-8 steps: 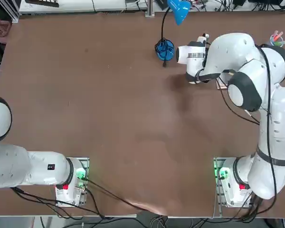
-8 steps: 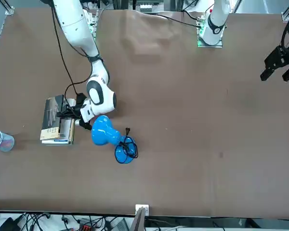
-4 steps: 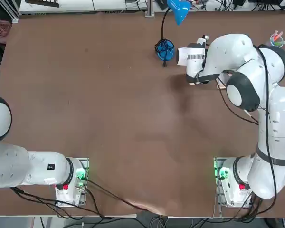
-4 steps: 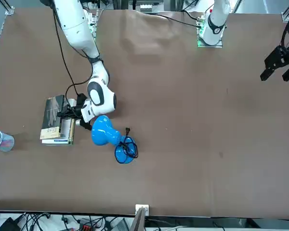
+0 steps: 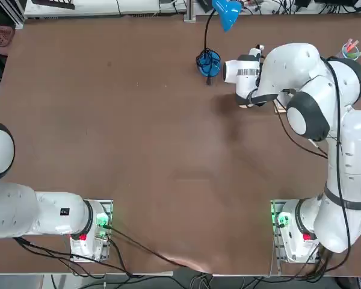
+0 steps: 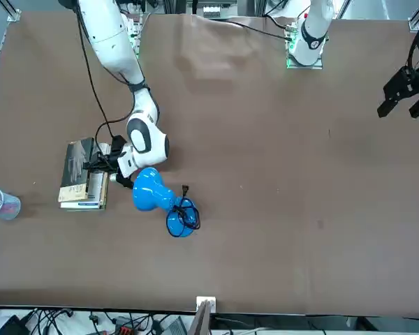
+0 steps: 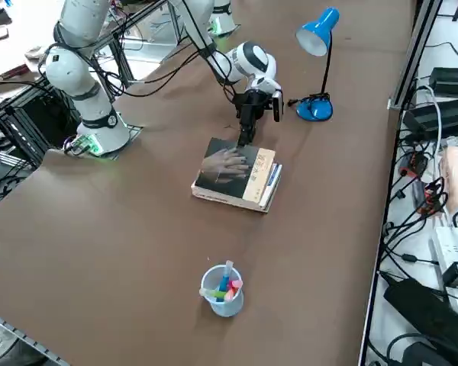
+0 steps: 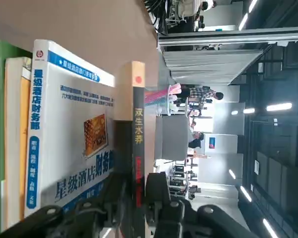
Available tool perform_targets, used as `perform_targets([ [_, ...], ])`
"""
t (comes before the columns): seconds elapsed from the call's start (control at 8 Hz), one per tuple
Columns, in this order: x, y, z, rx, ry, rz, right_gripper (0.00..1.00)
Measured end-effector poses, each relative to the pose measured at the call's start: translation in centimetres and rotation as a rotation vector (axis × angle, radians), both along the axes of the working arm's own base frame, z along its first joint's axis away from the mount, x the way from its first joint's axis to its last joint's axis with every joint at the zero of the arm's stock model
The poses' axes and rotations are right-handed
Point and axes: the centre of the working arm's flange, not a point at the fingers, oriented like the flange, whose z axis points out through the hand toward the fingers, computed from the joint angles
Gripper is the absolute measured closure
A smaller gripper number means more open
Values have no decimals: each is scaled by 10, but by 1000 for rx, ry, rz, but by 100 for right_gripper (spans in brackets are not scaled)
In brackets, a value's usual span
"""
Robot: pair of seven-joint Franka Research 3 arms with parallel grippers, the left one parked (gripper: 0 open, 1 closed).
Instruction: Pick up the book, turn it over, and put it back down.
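The book [image 7: 229,166] is a thin dark paperback with a tan band at one end. It lies flat on top of a stack at the table's right side, its dark grey face with the pale hand picture upward [image 6: 77,164]. My right gripper [image 7: 244,139] reaches down to the book's edge on the lamp side. In the right wrist view the dark spine [image 8: 138,148] runs between my two fingers [image 8: 158,187], which press against both of its faces. The top view hides the book under my arm.
Under the book lie a white-covered book with blue lettering [image 8: 74,148] and a larger beige one [image 7: 225,200]. A blue desk lamp [image 7: 317,46] stands just beyond the stack, its base [image 6: 181,220] near my wrist. A cup of pens [image 7: 223,290] stands toward the table's edge.
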Motion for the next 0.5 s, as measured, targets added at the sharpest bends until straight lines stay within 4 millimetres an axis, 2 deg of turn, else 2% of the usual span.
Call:
perform_targets([
  [0.12,0,1,0,1,-1,2,74],
  [0.25,0,3,1,1,-3,4,55],
  [0.38,1,6,1,3,-6,8,45],
  [0.5,1,9,2,4,-9,13,40],
])
